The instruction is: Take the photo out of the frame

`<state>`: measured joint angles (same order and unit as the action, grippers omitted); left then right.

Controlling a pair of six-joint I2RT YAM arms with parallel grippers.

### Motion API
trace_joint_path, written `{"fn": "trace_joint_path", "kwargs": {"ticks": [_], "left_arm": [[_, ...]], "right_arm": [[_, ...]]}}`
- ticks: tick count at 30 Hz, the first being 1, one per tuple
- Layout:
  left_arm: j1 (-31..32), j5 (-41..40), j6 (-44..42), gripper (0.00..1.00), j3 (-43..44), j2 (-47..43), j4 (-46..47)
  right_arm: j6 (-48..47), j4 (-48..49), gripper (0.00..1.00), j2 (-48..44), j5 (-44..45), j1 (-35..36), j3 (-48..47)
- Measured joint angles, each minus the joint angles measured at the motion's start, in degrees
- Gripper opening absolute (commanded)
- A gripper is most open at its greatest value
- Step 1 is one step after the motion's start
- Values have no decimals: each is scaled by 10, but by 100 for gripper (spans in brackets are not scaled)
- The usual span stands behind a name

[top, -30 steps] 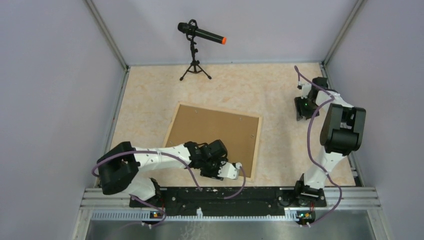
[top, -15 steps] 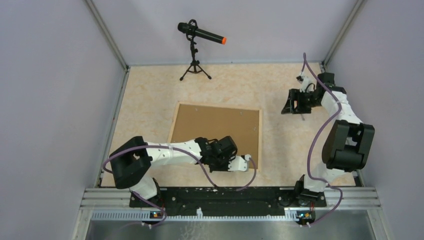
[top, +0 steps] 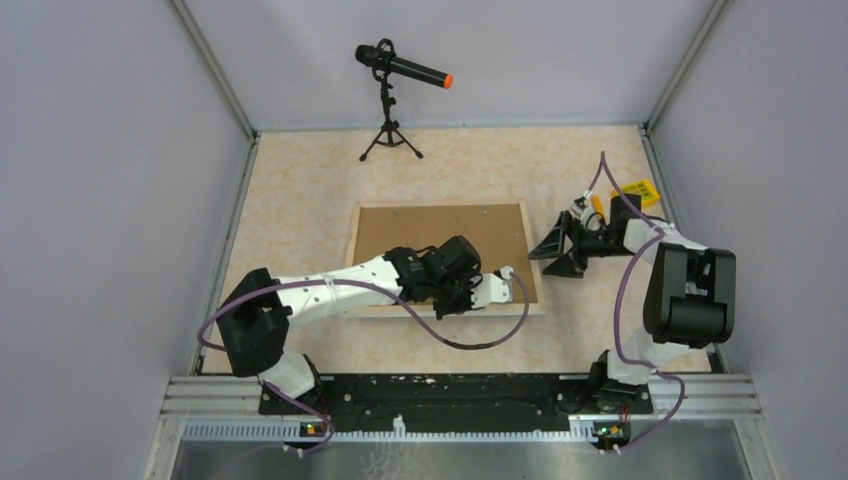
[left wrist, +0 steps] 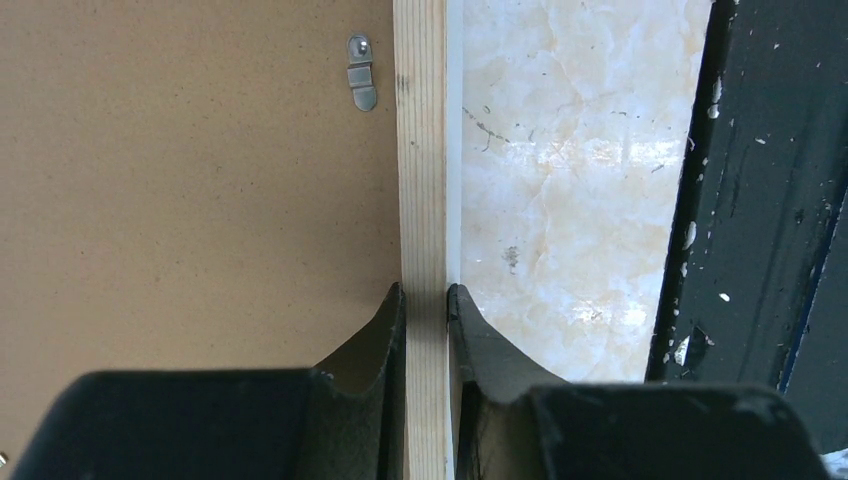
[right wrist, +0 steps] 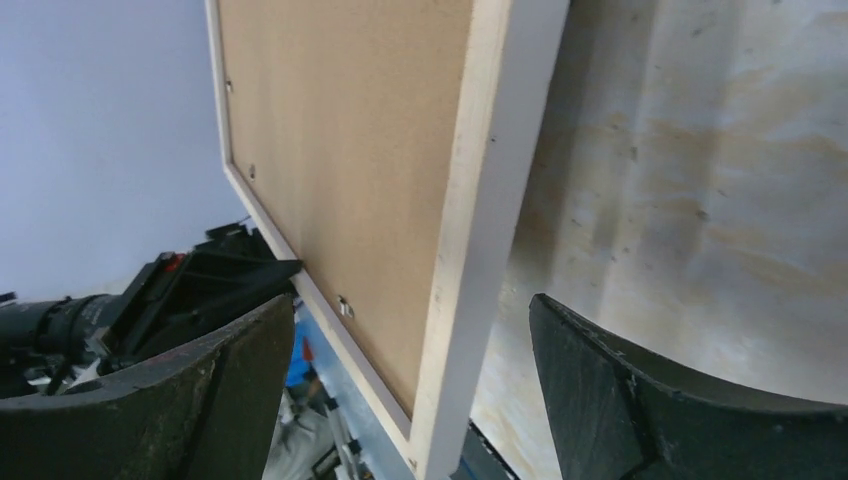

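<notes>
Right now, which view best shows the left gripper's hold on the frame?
Left wrist: the left gripper pinches the frame by its pale wood rail. Top external hides the contact under the wrist; right wrist leaves it unclear.

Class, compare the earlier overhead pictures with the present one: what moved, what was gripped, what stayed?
The left gripper closed on the near wooden edge of the frame and turned it square to the table. The right gripper came in from the far right to the frame's right edge, jaws open wide. The microphone stayed; the frame still lies back up.
</notes>
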<state>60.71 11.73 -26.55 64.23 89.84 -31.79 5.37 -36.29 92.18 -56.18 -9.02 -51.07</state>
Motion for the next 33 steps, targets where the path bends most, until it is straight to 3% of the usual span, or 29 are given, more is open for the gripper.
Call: {"fn": "trace_joint_path", "kwargs": {"ticks": [6,12,15,18,23,33], "left_arm": [[0,-10,-4,0,13,-4,-5],[0,-35,-7,2,13,-28,5],[0,-56,-8,26,12,-37,10],[1,-77,-14,57,2,-54,18],[8,-145,-37,81,-53,-114,86],[72,-245,-72,89,-149,-179,140]], "right_arm": [[104,110,66,2,-69,22,69],[206,195,28,18,-121,29,117],[280,272,1,26,-141,28,141],[349,364,0,26,-165,28,171],[395,402,0,26,-175,30,188],[433,438,0,21,-184,30,203]]}}
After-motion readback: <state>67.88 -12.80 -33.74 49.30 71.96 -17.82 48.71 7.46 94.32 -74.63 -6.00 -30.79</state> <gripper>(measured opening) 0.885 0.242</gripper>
